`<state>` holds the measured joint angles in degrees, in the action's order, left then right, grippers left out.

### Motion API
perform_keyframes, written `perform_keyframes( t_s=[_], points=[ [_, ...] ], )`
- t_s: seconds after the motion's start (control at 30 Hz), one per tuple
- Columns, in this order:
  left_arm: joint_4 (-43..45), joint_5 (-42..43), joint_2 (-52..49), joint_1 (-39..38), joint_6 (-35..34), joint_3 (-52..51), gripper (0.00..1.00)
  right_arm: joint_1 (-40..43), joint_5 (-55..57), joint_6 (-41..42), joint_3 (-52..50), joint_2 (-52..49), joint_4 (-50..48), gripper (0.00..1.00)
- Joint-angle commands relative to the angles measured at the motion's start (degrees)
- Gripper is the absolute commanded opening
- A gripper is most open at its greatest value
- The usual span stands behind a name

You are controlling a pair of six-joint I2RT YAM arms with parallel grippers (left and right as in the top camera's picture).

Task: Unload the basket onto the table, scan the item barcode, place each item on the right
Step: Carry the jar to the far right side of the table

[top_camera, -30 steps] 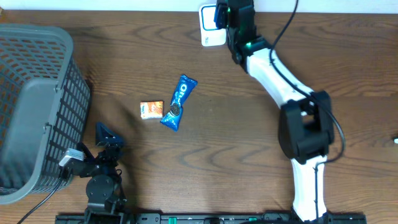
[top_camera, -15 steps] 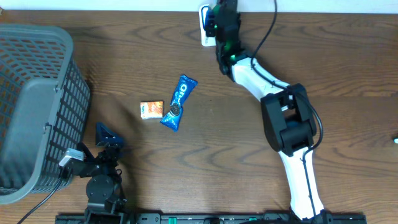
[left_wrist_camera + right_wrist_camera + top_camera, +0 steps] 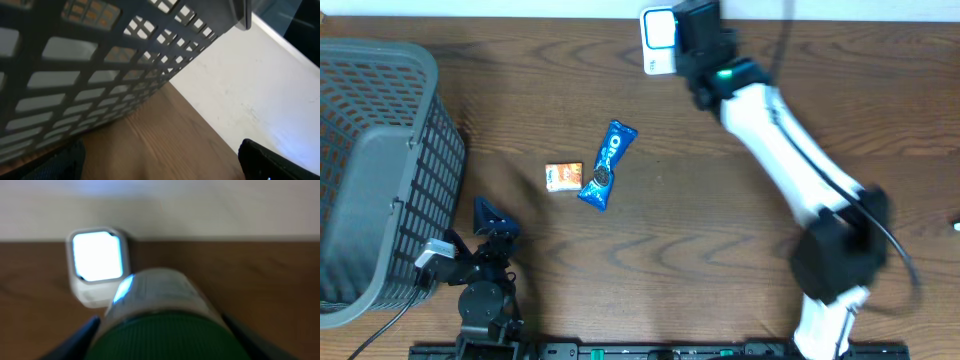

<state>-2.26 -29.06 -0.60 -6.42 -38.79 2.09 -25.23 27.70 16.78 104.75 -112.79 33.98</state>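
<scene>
Right wrist view: the container, green-lidded and blurred, fills the lower frame and points at the lit scanner; its label is unreadable.
Right gripper: dark fingers clasp the container on both sides, tips cut off.
Overhead view: the container is hidden under the right arm, at the counter's far edge.
Left gripper: spread wide, empty, beside the basket.
Mid-counter: blue packet, orange packet just beside.

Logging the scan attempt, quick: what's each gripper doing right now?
Left gripper: open, empty.
Right gripper: closed on a green-capped bottle, in front of the scanner.
</scene>
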Motion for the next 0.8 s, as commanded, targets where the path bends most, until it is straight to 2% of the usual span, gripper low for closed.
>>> perform_keyframes(
  t_s=[0.0,0.1,0.27,0.43,0.53,0.77],
  points=[
    [-1.79,-0.31,0.20,0.28,0.35,-1.03,0.98,4.13,10.56,12.87,0.98,7.48,12.00,0.53],
    [-1.77,-0.31,0.20,0.28,0.35,-1.03,0.98,10.08,11.89,21.97,0.98,9.49,24.96,0.50],
    [-1.77,-0.31,0.20,0.28,0.35,-1.03,0.98,22.62,10.78,24.76,0.26,8.17,33.44,0.45],
    [-1.79,-0.28,0.20,0.28,0.35,-1.03,0.98,33.79,1.90,25.42,-2.75,4.87,32.83,0.46],
    [-1.77,-0.31,0.20,0.28,0.35,-1.03,0.98,38.07,-2.21,29.70,-5.90,2.91,31.04,0.44],
    [-1.79,-0.31,0.20,0.28,0.35,-1.03,0.98,44.98,2.05,40.35,-14.62,0.42,23.26,0.49]
  ],
)
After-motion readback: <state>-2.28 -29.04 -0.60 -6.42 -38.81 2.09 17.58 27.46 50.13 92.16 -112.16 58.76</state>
